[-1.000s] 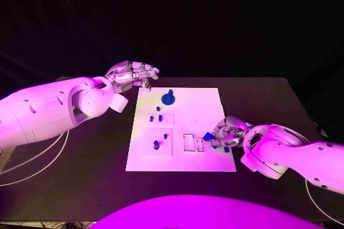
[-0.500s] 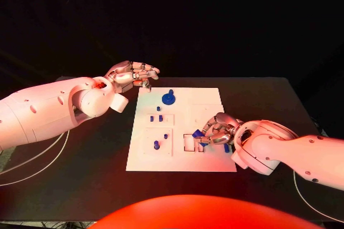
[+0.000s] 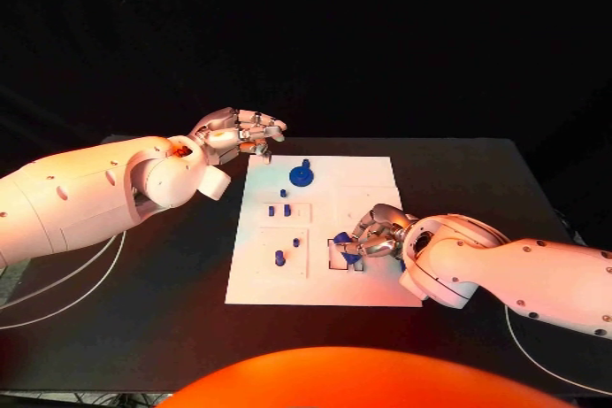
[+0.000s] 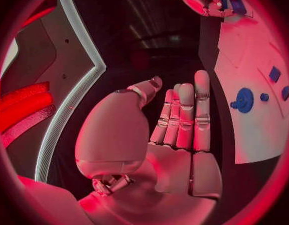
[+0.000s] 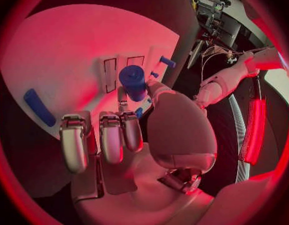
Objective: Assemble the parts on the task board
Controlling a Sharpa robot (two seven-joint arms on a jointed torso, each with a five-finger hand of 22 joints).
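The white task board (image 3: 370, 284) lies in the middle of the black table. My right hand (image 3: 378, 233) hovers low over its near right part and pinches a blue cylindrical part (image 5: 133, 81) between thumb and a finger, just above the rectangular slots (image 5: 111, 75). In the head view that blue part (image 3: 346, 243) shows at the fingertips. My left hand (image 3: 237, 129) hangs past the board's far left corner, holding nothing, its fingers (image 4: 182, 115) straight and side by side. A large round blue piece (image 3: 301, 175) stands at the board's far end.
Small blue pegs (image 3: 279, 259) and two short blue pieces (image 3: 279, 211) stand in the board's left half. A long blue piece (image 5: 38, 107) lies on the board beside my right hand. Bare black table (image 3: 153, 311) surrounds the board.
My right hand has moved left across the board with the blue part, from the right edge to over the rectangular slots. The left hand has stayed put.
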